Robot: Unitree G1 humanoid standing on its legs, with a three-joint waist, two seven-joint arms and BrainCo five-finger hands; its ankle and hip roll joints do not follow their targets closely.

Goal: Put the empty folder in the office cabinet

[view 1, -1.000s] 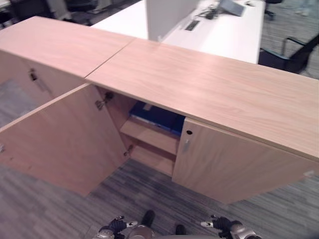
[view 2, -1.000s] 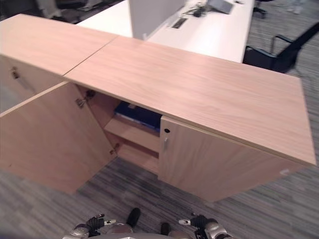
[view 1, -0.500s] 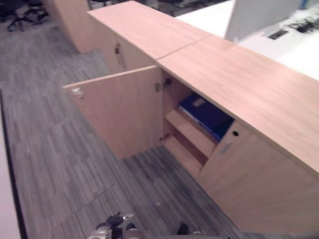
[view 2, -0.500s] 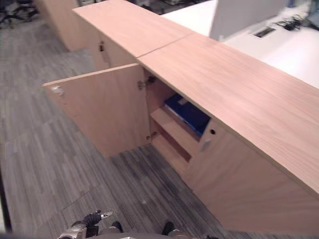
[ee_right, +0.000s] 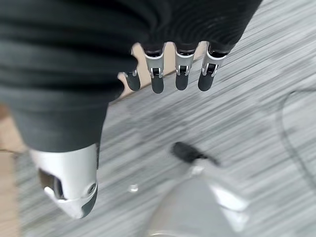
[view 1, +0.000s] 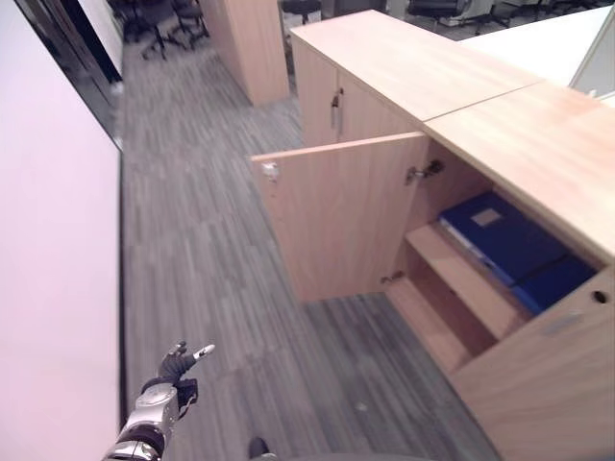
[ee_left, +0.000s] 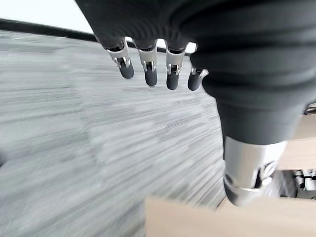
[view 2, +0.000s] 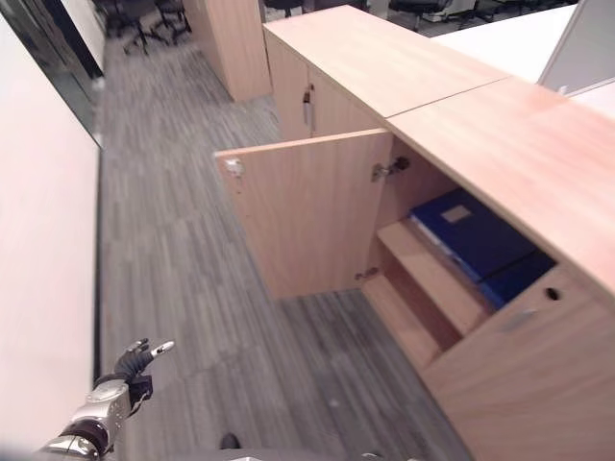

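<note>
From the head views, one office cabinet of pale wood-grain laminate runs along the right, its flat top smooth and square-edged; one door stands swung wide, a second door beside it is closed. Inside are two plank shelves, and on the upper one lie two flat blue folders (glossy covers, one bearing a small pale label), side by side and touching. The floor is grey carpet in striped planks, and a plain white wall panel stands at the left. The left hand hangs low over the carpet, well apart from the cabinet, fingers loosely spread and holding nothing. Its wrist view shows straight dark-tipped fingers above carpet. In the right wrist view, the right hand likewise hangs slack and empty, fingers in a straight row over carpet.
</note>
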